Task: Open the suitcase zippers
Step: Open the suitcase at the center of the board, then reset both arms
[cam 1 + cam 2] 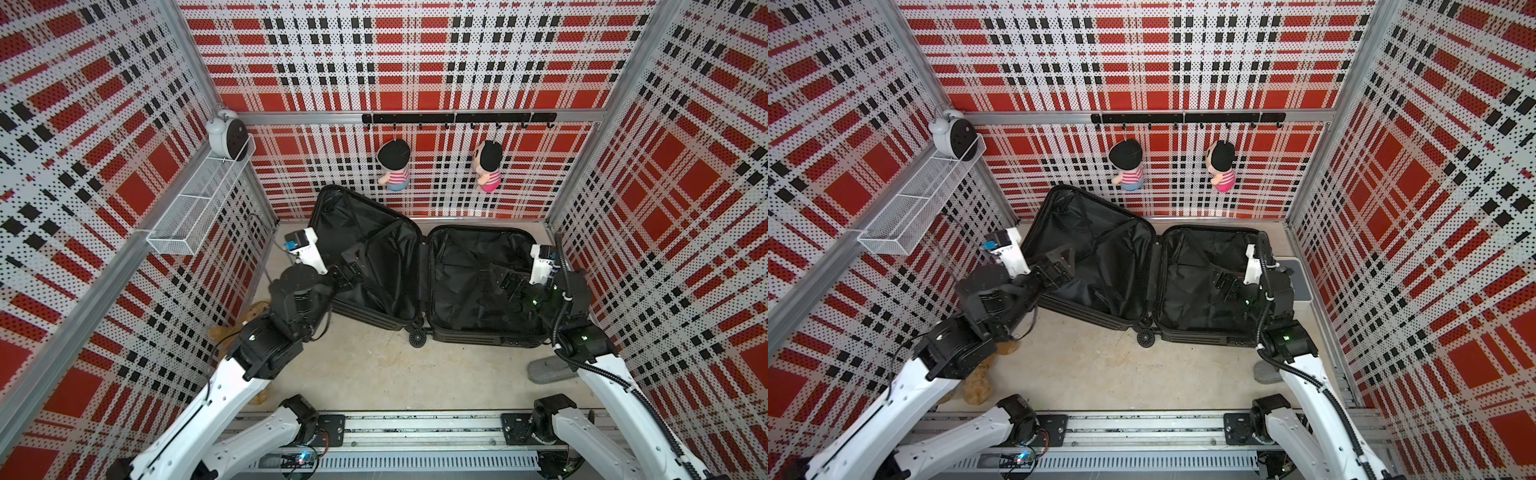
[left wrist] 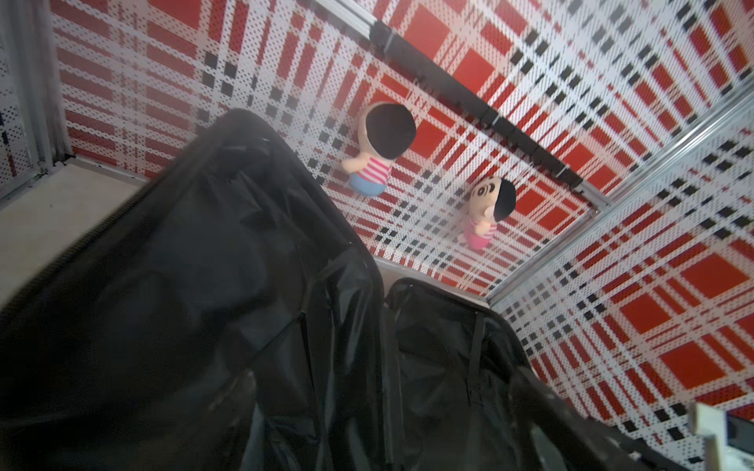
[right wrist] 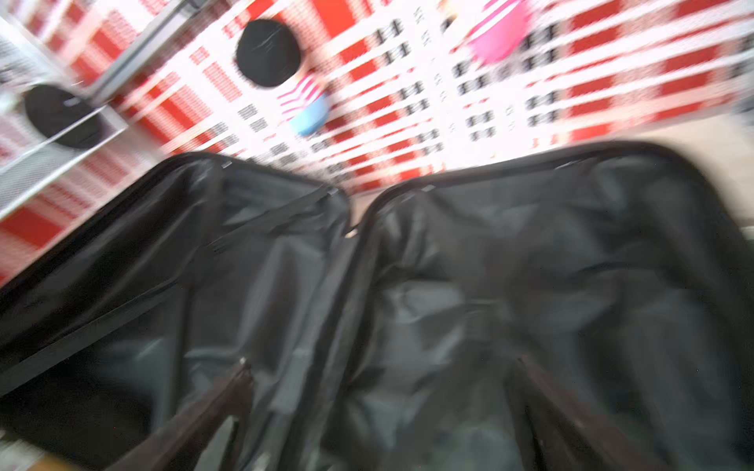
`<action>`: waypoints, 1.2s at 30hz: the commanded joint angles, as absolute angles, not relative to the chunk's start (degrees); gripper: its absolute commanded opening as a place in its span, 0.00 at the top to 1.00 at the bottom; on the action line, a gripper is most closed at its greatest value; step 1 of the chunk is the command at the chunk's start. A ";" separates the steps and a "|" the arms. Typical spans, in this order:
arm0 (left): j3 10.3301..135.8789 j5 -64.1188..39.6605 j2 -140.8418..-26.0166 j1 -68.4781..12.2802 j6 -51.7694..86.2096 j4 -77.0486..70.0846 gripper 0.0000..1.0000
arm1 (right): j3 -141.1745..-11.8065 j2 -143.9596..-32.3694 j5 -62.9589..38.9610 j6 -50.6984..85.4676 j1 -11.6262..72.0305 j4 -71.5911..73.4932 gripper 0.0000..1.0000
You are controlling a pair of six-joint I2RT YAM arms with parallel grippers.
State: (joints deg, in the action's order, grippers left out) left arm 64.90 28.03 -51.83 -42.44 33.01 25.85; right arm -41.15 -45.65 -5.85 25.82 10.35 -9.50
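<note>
Top views show the suitcase (image 1: 419, 266) lying splayed open beneath both tools, its zippers (image 1: 478, 227) evidently undone, so little seems left, with left gripper (image 1: 349, 272) and right gripper (image 1: 512, 286) spread wide, holding nothing.

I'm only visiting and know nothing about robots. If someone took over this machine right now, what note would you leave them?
The suitcase lies spread open on the floor, with one half tilted up and the other flat.
The left gripper is open in the air above the tilted half's outer part.
The right gripper is open over the flat half's lining.
The zippers look fully undone.
Left to do: probably only pulling both arms clear.
</note>
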 commanded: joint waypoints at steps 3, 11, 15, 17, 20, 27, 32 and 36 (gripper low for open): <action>61.10 41.79 -57.74 -48.16 26.39 19.37 0.02 | -32.57 -43.64 4.26 17.00 6.59 0.24 0.00; 41.32 32.98 -60.22 -37.84 14.46 -9.80 0.02 | -15.52 -44.81 9.24 11.96 1.23 27.66 0.00; 34.90 30.72 -62.96 -32.09 9.09 -19.87 0.02 | -12.31 -50.58 9.68 13.77 -1.49 36.32 0.00; 34.49 29.14 -66.37 -29.58 6.64 -21.29 0.02 | -12.03 -54.87 9.14 14.58 -2.11 39.59 0.00; 32.51 29.60 -69.63 -27.41 4.37 -25.79 0.02 | -11.10 -61.21 9.15 15.28 -2.20 46.94 0.00; 23.82 25.39 -71.54 -21.44 1.06 -40.71 0.02 | -10.45 -75.32 7.44 12.27 -2.20 60.71 0.00; 22.36 20.39 -71.50 -17.92 -2.08 -43.64 0.02 | -8.87 -78.78 7.08 8.10 -0.94 68.80 0.00; 16.72 19.65 -71.72 -15.53 -3.76 -53.62 0.02 | -6.88 -91.05 7.19 7.24 -0.53 86.25 0.00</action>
State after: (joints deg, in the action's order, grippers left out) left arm 19.35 21.30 -71.31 -17.56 -1.56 -46.65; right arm -9.02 -84.44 7.90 8.80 -0.99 76.84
